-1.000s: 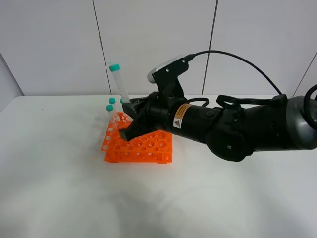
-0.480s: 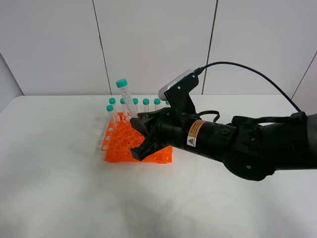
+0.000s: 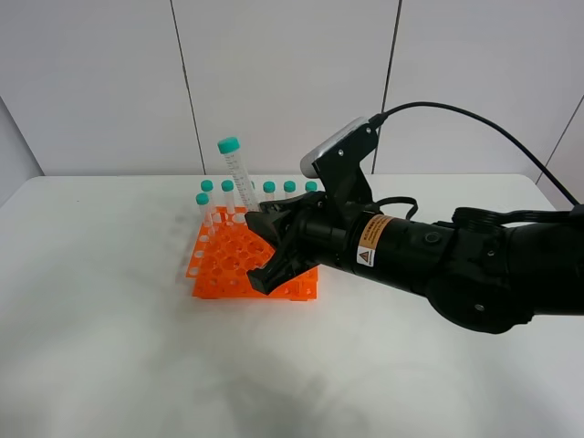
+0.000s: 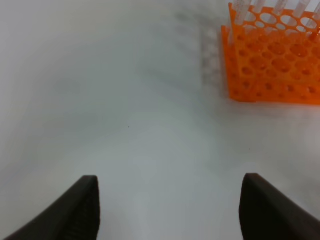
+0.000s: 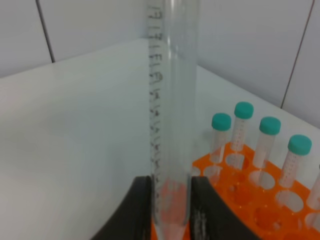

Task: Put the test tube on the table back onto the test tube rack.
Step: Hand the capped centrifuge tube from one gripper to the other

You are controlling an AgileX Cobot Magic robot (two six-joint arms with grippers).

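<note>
- A small orange-and-yellow sticker point(image 3: 368, 256) sits on the black casing of the right arm point(image 3: 456, 265). It bears a black warning triangle, and the print beside it is too small to read.
- The test tube point(image 5: 170, 115) carries a column of dark printed graduations with numerals down its clear wall. In the right wrist view they are blurred and cannot be read with certainty.
- The other capped tubes point(image 5: 263, 150) show faint scale marks, also unreadable.
</note>
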